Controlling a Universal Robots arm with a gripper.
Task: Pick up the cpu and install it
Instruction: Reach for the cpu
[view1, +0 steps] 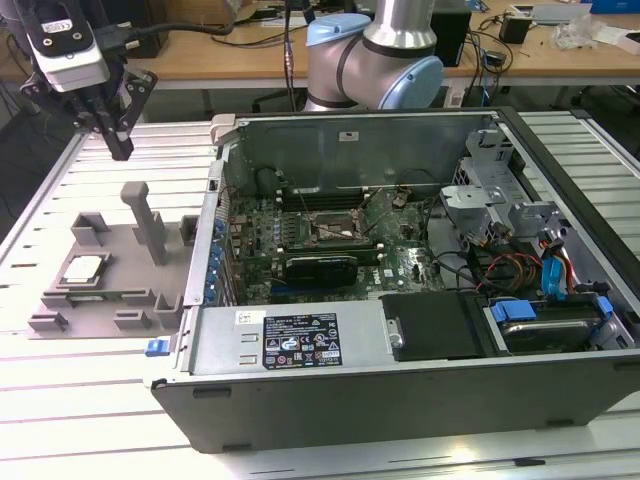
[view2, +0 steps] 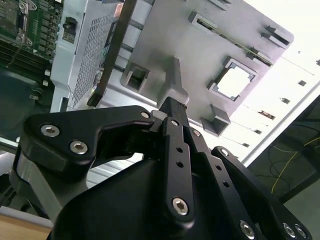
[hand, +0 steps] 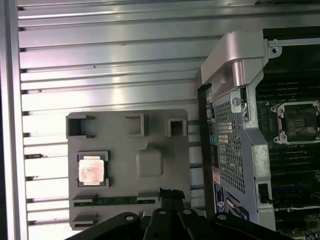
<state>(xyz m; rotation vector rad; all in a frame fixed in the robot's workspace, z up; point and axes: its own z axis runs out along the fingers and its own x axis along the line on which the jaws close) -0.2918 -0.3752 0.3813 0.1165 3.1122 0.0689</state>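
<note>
the gripper (view1: 120, 148) hangs above the slatted metal table (view1: 60, 190), over the far edge of the grey plastic tray (view1: 118, 252) on the exterior view's left, well clear of the tray's surface. its two black fingers look pressed together at the tips with nothing between them, though in the second wrist view they are seen edge-on, so a thin gap cannot be ruled out. the cpu (view1: 84, 268) lies flat in a square recess of the tray, silvery top up, near the tray's corner towards the exterior view's left; both wrist views show it seated in that recess (hand: 91, 169), apart from the gripper. a tall upright post (view1: 150, 225) rises from the tray between the cpu and the open computer case (view1: 420, 380), which lies on its side just beside the tray. inside the case, the motherboard's cpu socket (view1: 335, 232) sits with its metal frame around an open square.
</note>
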